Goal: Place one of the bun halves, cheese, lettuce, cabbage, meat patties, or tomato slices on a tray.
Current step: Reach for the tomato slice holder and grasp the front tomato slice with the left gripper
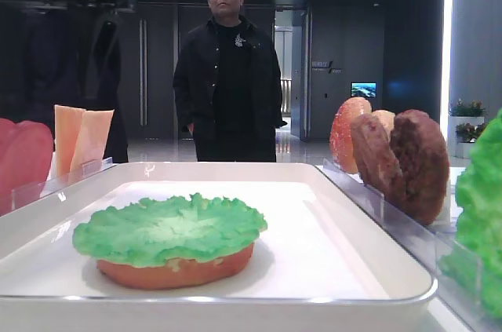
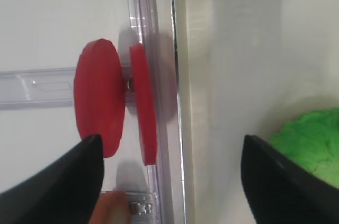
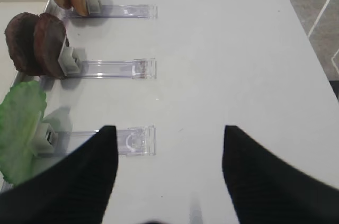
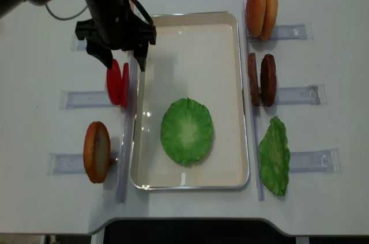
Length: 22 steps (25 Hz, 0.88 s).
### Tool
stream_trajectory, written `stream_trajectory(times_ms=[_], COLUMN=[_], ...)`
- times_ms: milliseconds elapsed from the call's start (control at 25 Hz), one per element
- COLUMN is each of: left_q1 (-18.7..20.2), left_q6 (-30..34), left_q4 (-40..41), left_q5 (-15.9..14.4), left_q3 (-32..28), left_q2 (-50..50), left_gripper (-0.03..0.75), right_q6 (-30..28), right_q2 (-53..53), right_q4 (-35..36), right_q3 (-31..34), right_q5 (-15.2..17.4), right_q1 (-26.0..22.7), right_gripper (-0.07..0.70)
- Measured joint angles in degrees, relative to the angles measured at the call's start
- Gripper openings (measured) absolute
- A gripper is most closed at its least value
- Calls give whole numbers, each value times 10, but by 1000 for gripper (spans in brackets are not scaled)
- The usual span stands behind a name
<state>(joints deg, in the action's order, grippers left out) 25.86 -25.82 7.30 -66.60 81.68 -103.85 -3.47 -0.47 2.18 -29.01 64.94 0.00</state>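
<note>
**Left arm lining up on the tomato rack**

Black fingers (image 2: pixel 63 181) of the left gripper (image 2: pixel 172 179) fill the bottom corners of its wrist view, spread wide with nothing between them. Just ahead of the gripper and toward its left finger stand the two tomato slices (image 2: pixel 100 102), upright on edge in a clear holder (image 2: pixel 32 86).

Ordered by size, the tray (image 4: pixel 190 25) comes first, its near rim running between the fingers. On it, ahead and to the right of the gripper, lies a lettuce leaf (image 4: pixel 187 131) covering a bun half (image 1: pixel 176 269). Beyond the tray's far rim, well away from this gripper, stand more bun halves (image 4: pixel 261 3), meat patties (image 4: pixel 262 79) and a second lettuce leaf (image 4: pixel 274 156).

The right gripper (image 3: pixel 169 173) hangs open and empty over bare table beside its racks.

I judge the step to be the approach to a tomato slice. Next, the left gripper would need to shift toward its left finger's side until one slice sits between the pads, descend, and close on its faces without tipping its neighbour.
</note>
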Motion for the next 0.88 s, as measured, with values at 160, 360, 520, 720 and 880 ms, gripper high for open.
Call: stream_trajectory(times_ms=[160, 360, 520, 720, 880], left_q1=[0, 0, 0, 0, 0], left_q6=[0, 0, -1, -1, -1], left_q4=[0, 0, 0, 0, 0], left_q5=[1, 1, 5, 7, 16], left_q3=[0, 0, 1, 1, 1], left_q2=[-15, -33, -44, -56, -67], left_gripper=[614, 614, 613, 613, 612], right_q6=[0, 0, 0, 0, 0], right_q2=[0, 0, 0, 0, 0], right_q4=[0, 0, 0, 0, 0], right_q3=[0, 0, 0, 0, 0], right_q5=[0, 0, 0, 0, 0], right_q1=[0, 0, 0, 0, 0], right_gripper=[416, 416, 416, 416, 416])
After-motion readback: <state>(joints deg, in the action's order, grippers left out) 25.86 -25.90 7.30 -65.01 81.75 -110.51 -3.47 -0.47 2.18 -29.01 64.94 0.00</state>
